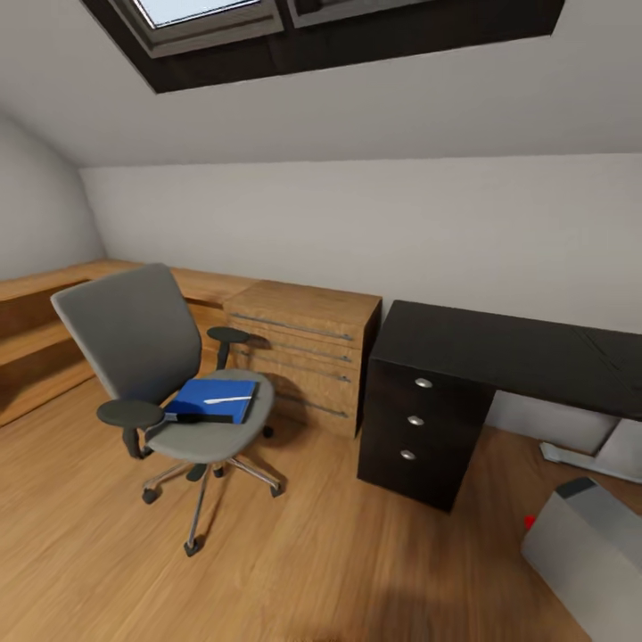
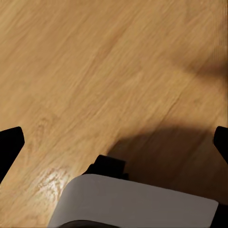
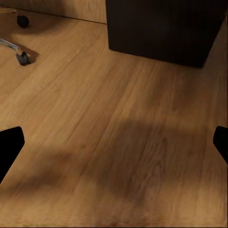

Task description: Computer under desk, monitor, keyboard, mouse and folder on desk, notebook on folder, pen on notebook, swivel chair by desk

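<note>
The swivel chair (image 1: 134,334) stands on the floor at the left, well apart from the black desk (image 1: 499,343) at the right. A blue folder (image 1: 198,395) lies on its seat, with a thin white pen (image 1: 228,399) on top and a dark flat thing (image 1: 192,417) at its front edge. The pale grey computer (image 1: 588,544) with a red mark sits on the floor at the lower right, in front of the desk. My left gripper (image 2: 114,147) and right gripper (image 3: 114,147) are both open over bare floor. The keyboard and mouse are out of view.
A light wooden drawer cabinet (image 1: 308,343) stands between chair and desk, with low wooden shelving (image 1: 36,339) along the left wall. A light grey flat shape (image 1: 584,450) lies under the desk. A chair caster (image 3: 22,58) and the desk's drawer block (image 3: 161,28) lie ahead of the right gripper.
</note>
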